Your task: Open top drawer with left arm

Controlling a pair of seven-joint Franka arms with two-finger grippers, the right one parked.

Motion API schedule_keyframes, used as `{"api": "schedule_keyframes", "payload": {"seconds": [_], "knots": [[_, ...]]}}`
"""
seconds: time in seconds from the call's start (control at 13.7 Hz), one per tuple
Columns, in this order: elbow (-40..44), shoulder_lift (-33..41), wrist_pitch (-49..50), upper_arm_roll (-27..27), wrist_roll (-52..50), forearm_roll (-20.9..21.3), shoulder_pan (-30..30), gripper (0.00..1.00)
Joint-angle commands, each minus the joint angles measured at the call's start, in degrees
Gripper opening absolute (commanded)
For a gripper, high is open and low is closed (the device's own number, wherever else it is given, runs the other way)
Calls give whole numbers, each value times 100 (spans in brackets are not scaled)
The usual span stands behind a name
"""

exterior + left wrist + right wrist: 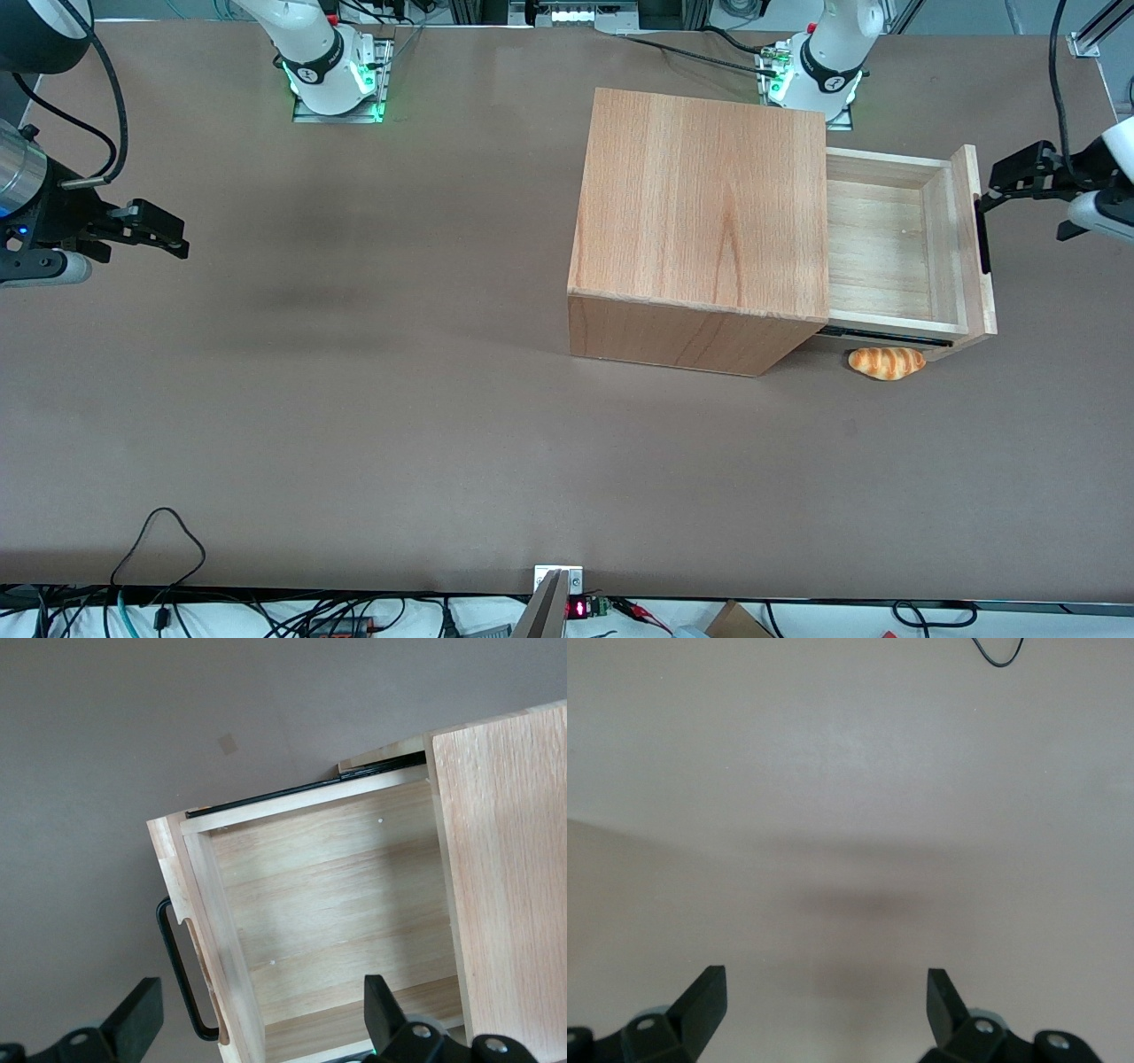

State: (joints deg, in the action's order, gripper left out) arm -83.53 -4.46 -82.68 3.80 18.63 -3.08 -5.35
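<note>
The top drawer (886, 248) stands pulled well out of the wooden cabinet (700, 204), and its pale plank interior is empty. Its black bar handle (983, 235) runs along the thick front panel. The left arm's gripper (997, 188) hovers right in front of that panel, at the handle's end farther from the front camera. In the left wrist view the gripper (259, 1014) is open, its two black fingers (137, 1014) spread wide. The handle (177, 966) and the front panel lie between them, with nothing gripped. The drawer's inside (328, 895) and the cabinet top (505, 886) show there too.
A small bread roll (886, 361) lies on the brown table (354, 399) just under the drawer's black side rail (886, 335), nearer to the front camera. The arm bases (819, 71) stand at the table's edge farthest from the front camera.
</note>
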Motion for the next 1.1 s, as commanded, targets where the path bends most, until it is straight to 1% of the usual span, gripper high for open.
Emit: {"api": "schedule_keyframes", "payload": {"seconds": [0.0, 0.15, 0.37, 0.44, 0.59, 0.66, 0.88, 1.02], "knots": [[162, -38, 182, -222, -622, 115, 253, 100], [153, -20, 164, -222, -798, 123, 253, 100], [118, 112, 129, -231, -1807, 123, 279, 100], [118, 181, 94, -265, -1967, 123, 341, 100], [118, 217, 111, -624, -1995, 123, 638, 100], [118, 217, 137, -713, -1986, 123, 684, 100], [118, 217, 138, -732, -2056, 132, 649, 100], [127, 226, 129, -679, -2091, 307, 605, 100]]}}
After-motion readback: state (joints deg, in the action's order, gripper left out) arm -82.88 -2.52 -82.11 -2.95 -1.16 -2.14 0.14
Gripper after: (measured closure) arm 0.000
